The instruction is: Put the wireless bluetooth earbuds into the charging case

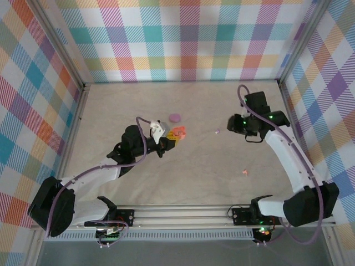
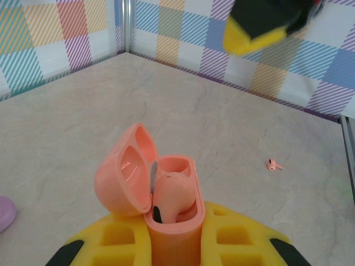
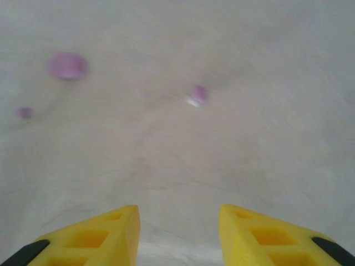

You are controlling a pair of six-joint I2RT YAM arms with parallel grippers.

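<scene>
My left gripper (image 2: 175, 239) is shut on the base of an orange-pink charging case (image 2: 173, 230), held upright with its lid (image 2: 123, 176) swung open to the left. One orange-pink earbud (image 2: 174, 194) sits in the case's near socket; the far socket is bare. A second orange-pink earbud (image 2: 273, 164) lies loose on the table (image 1: 244, 172). My right gripper (image 3: 178, 221) hovers open over the table with nothing between its fingers, to the right of the case (image 1: 178, 133). Ahead of it lies a purple earbud (image 3: 198, 94), also seen from above (image 1: 217, 131).
A shut purple case (image 1: 175, 117) rests just behind the held case, and shows blurred in the right wrist view (image 3: 67, 65) with a smaller purple blob (image 3: 24, 112) near it. Checkered walls (image 1: 183, 39) enclose the table on three sides.
</scene>
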